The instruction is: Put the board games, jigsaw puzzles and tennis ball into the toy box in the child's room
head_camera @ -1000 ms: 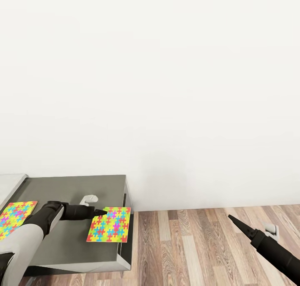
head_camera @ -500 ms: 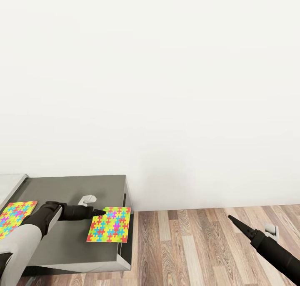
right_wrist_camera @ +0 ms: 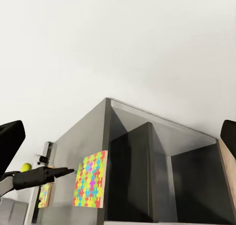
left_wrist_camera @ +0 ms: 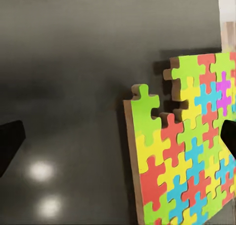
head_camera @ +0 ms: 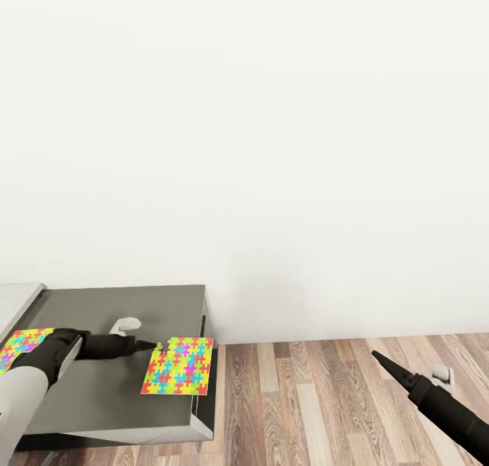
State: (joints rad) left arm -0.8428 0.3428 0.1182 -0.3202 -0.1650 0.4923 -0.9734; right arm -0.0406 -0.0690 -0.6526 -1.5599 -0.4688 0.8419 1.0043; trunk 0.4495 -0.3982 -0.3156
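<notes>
I've got the left claw (head_camera: 151, 346) spread, empty, just beside the jigsaw puzzle (head_camera: 179, 366) lying flat at the dark table (head_camera: 122, 303) end, its corner overhanging, an easy edge to pinch. The right claw (right_wrist_camera: 118, 139) hangs spread over the floor (head_camera: 326, 398), out of the way.

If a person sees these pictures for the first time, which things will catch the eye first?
First, the bright multicoloured square jigsaw puzzle at the right edge of the dark grey table section, with the black left pincer open beside its corner. A second multicoloured puzzle lies at the far left. The right pincer hangs over the wood-plank floor.
</notes>
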